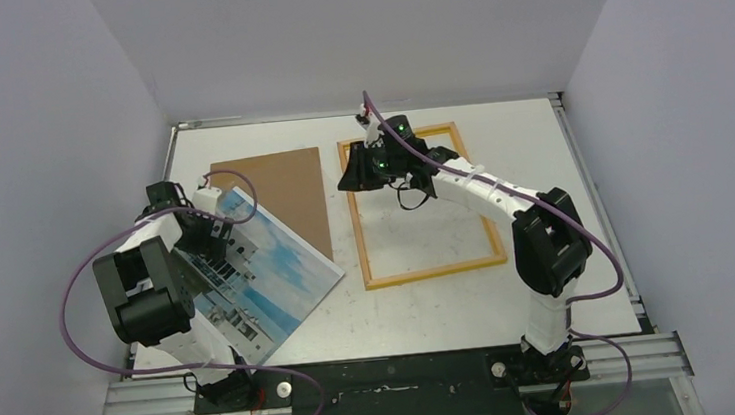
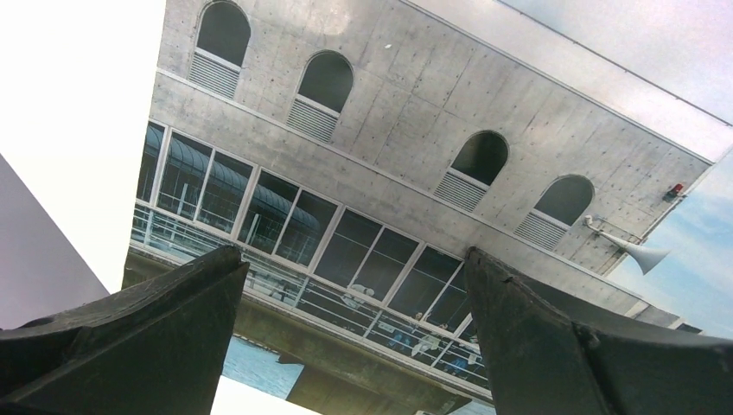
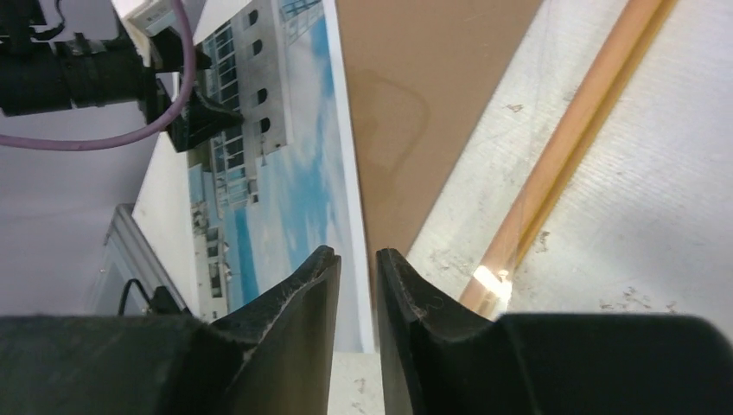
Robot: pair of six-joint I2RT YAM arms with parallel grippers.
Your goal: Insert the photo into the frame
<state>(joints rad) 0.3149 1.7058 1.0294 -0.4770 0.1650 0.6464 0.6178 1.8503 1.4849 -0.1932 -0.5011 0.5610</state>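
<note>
The photo's (image 1: 278,265) edge seemingly overlaps the panel (image 1: 287,189), frame (image 1: 355,224) lying apart.

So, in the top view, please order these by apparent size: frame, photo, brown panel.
1. frame: largest outline.
2 or 3. photo and brown panel: unsure, both are partly hidden, the photo by the left arm.

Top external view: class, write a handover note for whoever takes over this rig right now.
Left gripper: fingers wide open over the large paper photo of a white building, which lies face up, partly overlapping the brown fibreboard panel.
Right gripper: fingers nearly shut, empty, above the thin rectangular wood-coloured frame, at its far left corner.
Done: nothing placed yet.
To do: photo into frame.
</note>
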